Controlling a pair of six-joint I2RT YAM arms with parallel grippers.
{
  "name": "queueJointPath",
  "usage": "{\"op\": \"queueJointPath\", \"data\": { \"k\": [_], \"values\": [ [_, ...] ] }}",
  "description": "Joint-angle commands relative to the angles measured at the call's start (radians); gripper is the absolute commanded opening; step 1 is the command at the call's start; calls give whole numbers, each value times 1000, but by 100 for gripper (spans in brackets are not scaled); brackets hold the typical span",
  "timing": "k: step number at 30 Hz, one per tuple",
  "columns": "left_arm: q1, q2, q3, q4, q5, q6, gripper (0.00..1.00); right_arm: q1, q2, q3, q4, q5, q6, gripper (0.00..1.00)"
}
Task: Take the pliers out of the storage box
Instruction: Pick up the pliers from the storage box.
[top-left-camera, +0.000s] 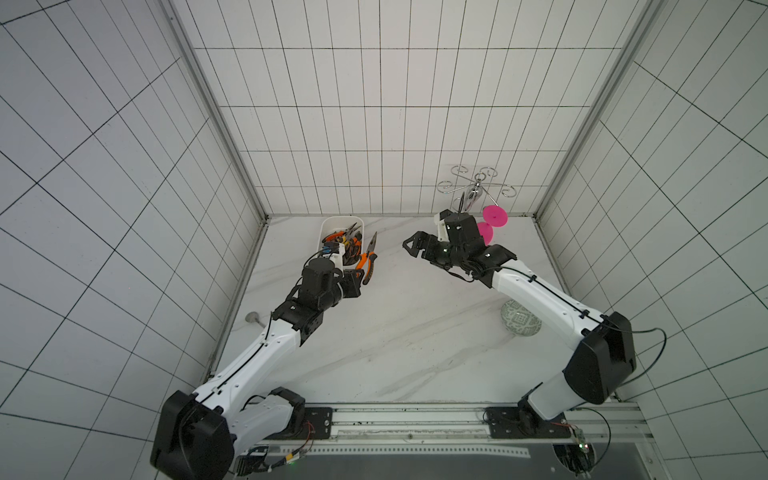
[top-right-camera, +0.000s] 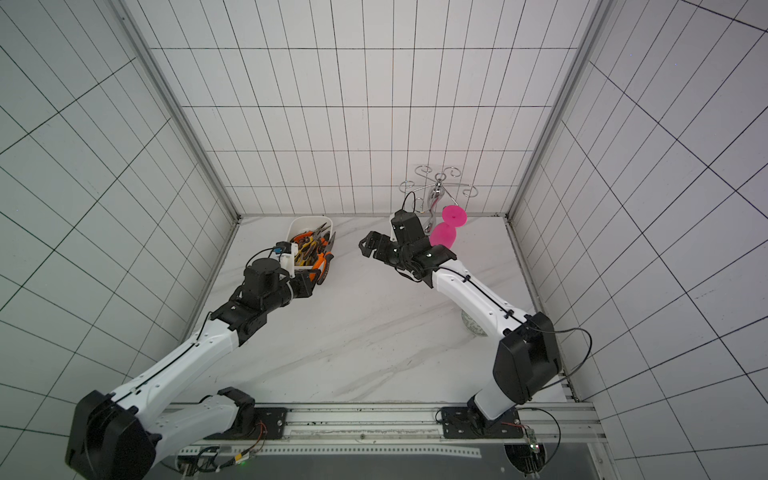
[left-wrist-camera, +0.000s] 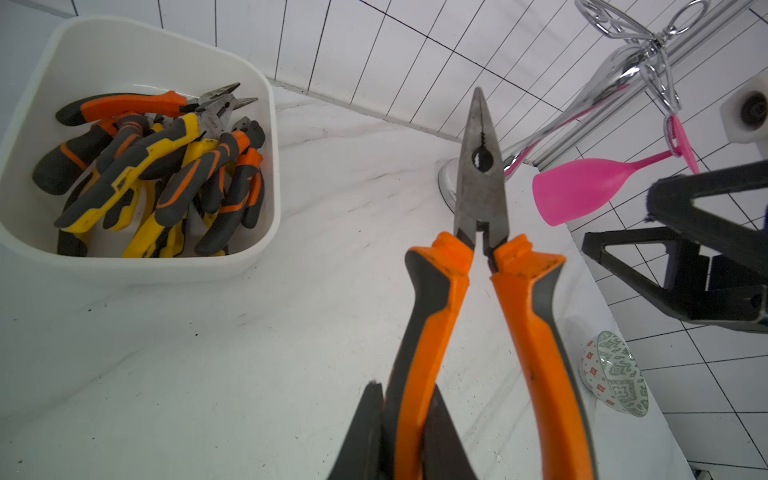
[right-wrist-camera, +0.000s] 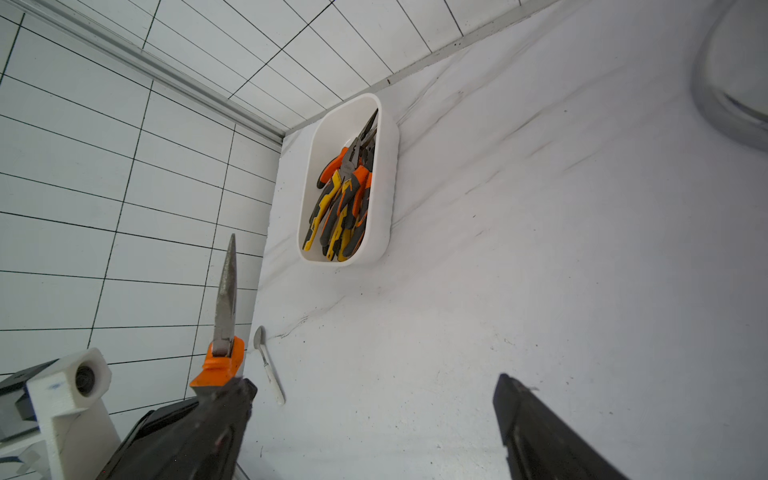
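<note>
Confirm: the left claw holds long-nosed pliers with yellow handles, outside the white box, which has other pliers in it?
No: the left wrist view shows orange-and-black handles, not yellow. Otherwise right: the left claw holds the long-nosed pliers outside the white box, with other pliers inside it.

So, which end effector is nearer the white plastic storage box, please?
Left. The left end effector, gripping orange-handled pliers, is beside the white box; the right end effector sits farther.

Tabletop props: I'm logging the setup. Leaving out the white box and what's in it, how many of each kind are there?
pliers: 1, held in the left hand
spoon: 1
pink glass: 1
chrome rack: 1
patterned bowl: 1
Total: 5
</note>
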Motion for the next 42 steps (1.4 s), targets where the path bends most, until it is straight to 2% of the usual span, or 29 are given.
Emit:
{"op": "queueJointPath", "data": {
  "k": [1,5,13,20,23,25,28,30,37,42],
  "values": [
    [-19,-1,-4,126,-6,28,0,40,28,100,19,-16,15,92],
    [-38,13,2,138,-2,21,0,73,56,137,18,-48,11,88],
    [-57,39,17,151,24,36,0,98,145,217,-24,-102,18,61],
    [-71,92,55,149,53,67,0,98,199,281,-48,-121,8,53],
    [-71,100,60,156,60,77,0,98,202,292,-57,-124,-1,42],
    [-71,110,67,159,79,102,0,93,207,296,-65,-127,-3,41],
    [-72,117,67,176,107,121,0,84,207,285,-67,-130,9,49],
    [-71,121,61,196,120,122,0,74,208,280,-67,-141,16,48],
    [-75,136,58,210,154,135,0,58,204,265,-52,-143,29,28],
    [-75,142,53,209,170,154,3,47,192,253,-45,-147,27,7]
  ]
}}
